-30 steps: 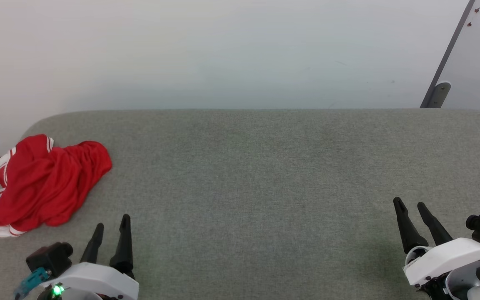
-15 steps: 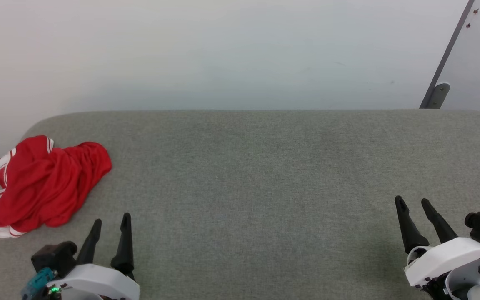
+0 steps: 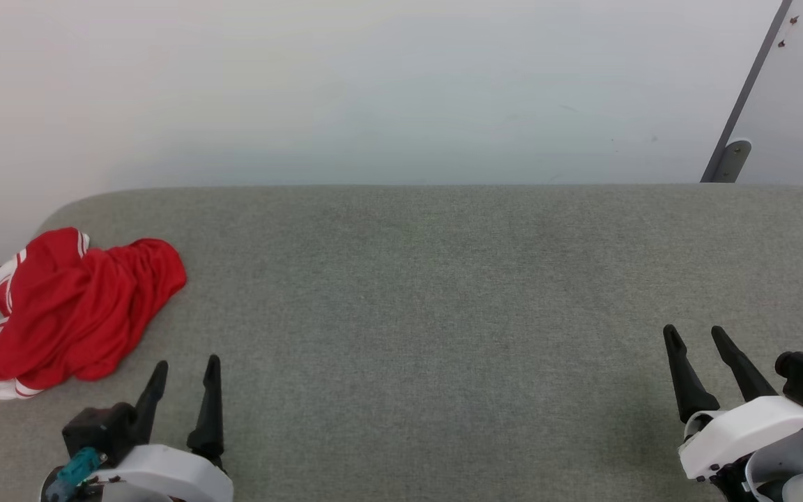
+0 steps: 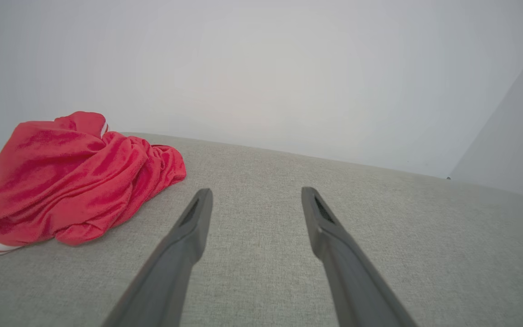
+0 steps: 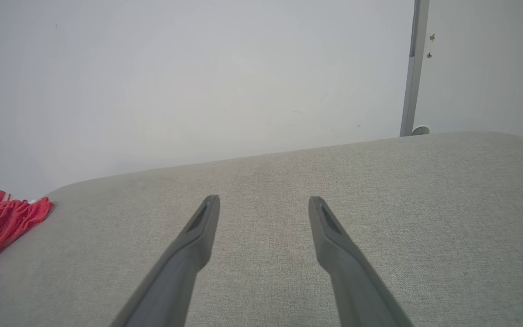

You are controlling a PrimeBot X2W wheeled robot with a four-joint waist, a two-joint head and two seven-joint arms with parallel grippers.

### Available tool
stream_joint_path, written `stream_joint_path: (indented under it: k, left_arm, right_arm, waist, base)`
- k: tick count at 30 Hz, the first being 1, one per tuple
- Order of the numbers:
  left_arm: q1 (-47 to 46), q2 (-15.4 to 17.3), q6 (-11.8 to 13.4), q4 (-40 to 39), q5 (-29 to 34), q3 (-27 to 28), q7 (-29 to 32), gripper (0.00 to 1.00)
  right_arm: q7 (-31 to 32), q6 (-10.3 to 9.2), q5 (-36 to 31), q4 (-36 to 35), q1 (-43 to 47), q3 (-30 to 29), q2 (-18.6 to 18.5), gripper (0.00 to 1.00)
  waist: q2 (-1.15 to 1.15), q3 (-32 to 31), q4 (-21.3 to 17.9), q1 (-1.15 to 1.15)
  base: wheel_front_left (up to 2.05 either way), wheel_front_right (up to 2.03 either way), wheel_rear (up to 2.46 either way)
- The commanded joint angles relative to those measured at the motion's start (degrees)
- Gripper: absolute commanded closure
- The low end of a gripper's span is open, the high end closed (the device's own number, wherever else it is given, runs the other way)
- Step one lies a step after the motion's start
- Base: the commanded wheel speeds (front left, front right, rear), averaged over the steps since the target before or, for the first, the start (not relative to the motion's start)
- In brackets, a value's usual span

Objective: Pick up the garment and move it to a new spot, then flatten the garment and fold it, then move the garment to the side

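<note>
Grey fabric surface [image 3: 401, 314], head view: the garment [image 3: 70, 310] lies crumpled at the left end, unmoved. The left gripper [image 3: 187, 361] and right gripper [image 3: 692, 328] have barely shifted, both wide open and empty.

Left wrist view: garment near, untouched.

Right wrist view: garment well apart, so the pick-up looks not yet begun.

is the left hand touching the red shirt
Apart. The left wrist view shows bare grey surface between the open left hand and the crumpled red shirt.

Left end effector [image 3: 187, 361] lower left, jaws apart, right end effector [image 3: 693, 328] lower right, jaws apart, both empty
</note>
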Motion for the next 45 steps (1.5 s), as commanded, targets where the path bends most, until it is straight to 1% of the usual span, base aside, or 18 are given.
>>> stream_joint_path:
  k: [1,17,29,35,45]
  left_arm:
    - [-0.5,0.4,-0.1,-0.1,1.2,-0.1,-0.6,0.00]
    - [-0.5,1.4,0.6,-0.1,6.2,-1.4,-2.0,0.00]
    - [-0.3,1.2,0.8,-0.9,4.6,-1.3,-1.5,0.00]
    - [-0.7,1.1,3.0,-1.0,4.0,-0.1,-0.9,0.00]
    - [0.1,1.7,6.0,-2.8,2.5,2.4,0.1,0.00]
  right_arm:
    - [-0.4,-0.05,-1.4,-0.4,0.1,-0.2,-0.3,0.00]
    - [-0.6,-0.06,-7.2,-1.1,0.3,-0.4,-0.4,0.00]
    - [-0.6,-0.06,-7.1,-1.0,0.6,-0.2,0.0,0.00]
    - [-0.1,-0.06,-6.8,-1.2,0.2,1.1,0.0,0.00]
    - [0.3,-0.06,-5.4,-0.5,-2.4,6.1,-0.2,0.00]
  waist:
    - [0.00,0.0,0.0,0.00]
    - [0.00,-0.4,0.1,0.00]
    - [0.00,-0.4,0.5,0.00]
    - [0.00,-0.4,3.4,0.00]
    - [0.00,-1.0,11.6,0.00]
  base:
    - [0.00,0.00,0.00]
    - [0.00,0.00,0.00]
    - [0.00,0.00,0.00]
    - [0.00,0.00,0.00]
    - [0.00,0.00,0.00]
